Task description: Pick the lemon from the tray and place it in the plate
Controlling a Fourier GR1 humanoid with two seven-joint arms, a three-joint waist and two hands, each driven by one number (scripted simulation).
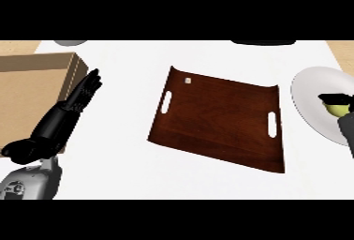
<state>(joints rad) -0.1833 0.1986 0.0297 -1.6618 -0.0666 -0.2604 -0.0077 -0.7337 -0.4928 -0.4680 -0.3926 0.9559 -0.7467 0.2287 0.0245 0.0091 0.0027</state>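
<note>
The dark wooden tray (221,122) lies in the middle of the white counter with a small white object near its back-left corner. At the right edge sits the white plate (314,101). My right hand (337,99) is over the plate, its black fingers curled round the yellow-green lemon (336,109), which shows just below them. The hand hides most of the lemon. My left hand (83,93) stands at the left, fingers straight and pointing up, resting beside the cardboard box.
A brown cardboard box (34,79) fills the far left. A grey object (69,42) and a dark object (262,42) peek in at the counter's back edge.
</note>
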